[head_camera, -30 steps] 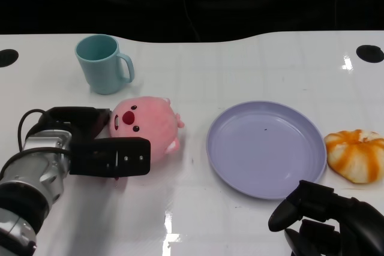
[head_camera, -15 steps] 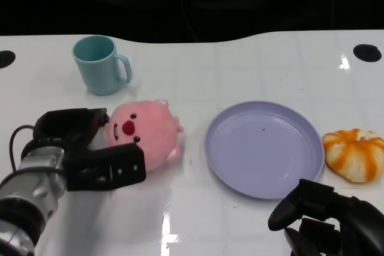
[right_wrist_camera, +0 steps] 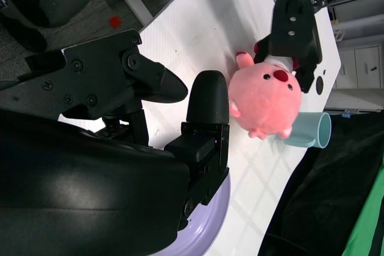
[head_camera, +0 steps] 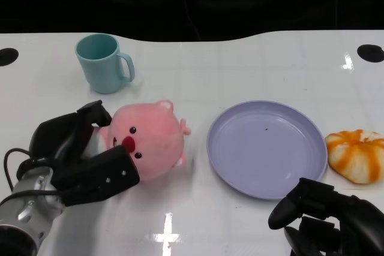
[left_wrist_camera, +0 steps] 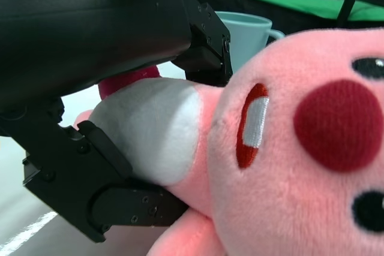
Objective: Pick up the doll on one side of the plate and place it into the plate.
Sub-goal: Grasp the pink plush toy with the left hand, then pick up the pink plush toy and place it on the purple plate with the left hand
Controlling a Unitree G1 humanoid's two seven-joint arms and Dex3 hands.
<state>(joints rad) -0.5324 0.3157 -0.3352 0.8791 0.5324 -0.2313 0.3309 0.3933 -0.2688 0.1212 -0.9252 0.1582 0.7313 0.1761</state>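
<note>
A pink plush doll with a red nose sits left of the lilac plate. My left hand grips it from the left, fingers closed on the far and near sides of its body. The left wrist view shows the doll filling the picture, with the fingers pressed into its side. The doll leans toward the plate; I cannot tell whether it touches the table. My right hand rests near the table's front edge, just below the plate, holding nothing. The right wrist view shows the doll in the left hand.
A teal mug stands behind the doll at the back left. An orange-and-white striped plush lies right of the plate. Dark holes mark the table's far corners.
My left hand has closed around the doll and turned it; the doll has tilted and shifted slightly toward the plate. The right hand has stayed put.
</note>
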